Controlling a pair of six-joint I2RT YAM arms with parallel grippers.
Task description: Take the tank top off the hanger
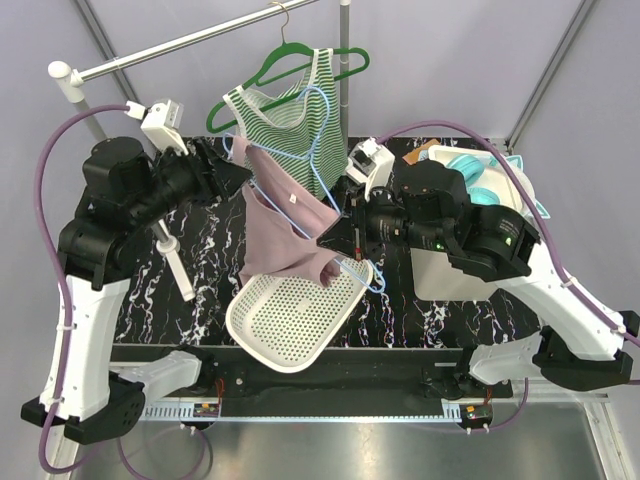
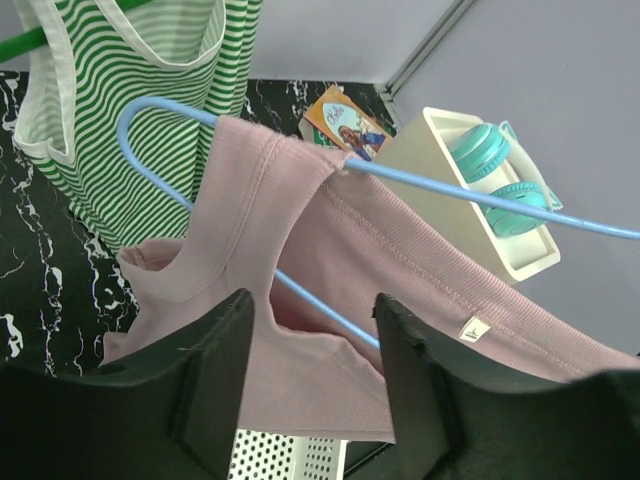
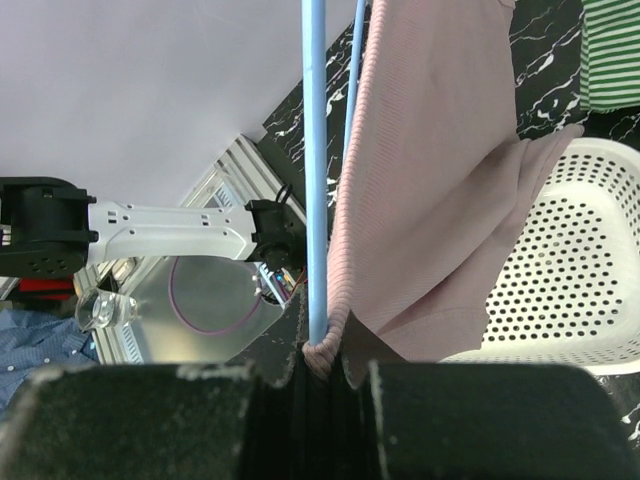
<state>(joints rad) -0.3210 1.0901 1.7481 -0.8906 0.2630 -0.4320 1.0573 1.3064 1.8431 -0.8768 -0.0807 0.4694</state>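
Observation:
A pink tank top [image 1: 285,225] hangs tilted on a light blue hanger [image 1: 329,150] above the table. My right gripper [image 1: 324,237] is shut on the hanger's lower end with a bunch of pink hem pinched in; the right wrist view shows the blue rod [image 3: 315,150] and the fabric [image 3: 430,150] running into the jaws [image 3: 322,365]. My left gripper [image 1: 240,175] is open at the top's upper left. In the left wrist view its fingers [image 2: 312,305] stand either side of the pink neckline edge [image 2: 400,260], with the hanger bar [image 2: 450,189] beyond.
A green striped tank top [image 1: 285,115] on a green hanger [image 1: 340,62] hangs from the rack bar [image 1: 180,42] just behind. Under the pink top lies a white perforated basket [image 1: 290,310]. At the right stands a white bin [image 1: 455,275] with teal headphones [image 1: 480,180].

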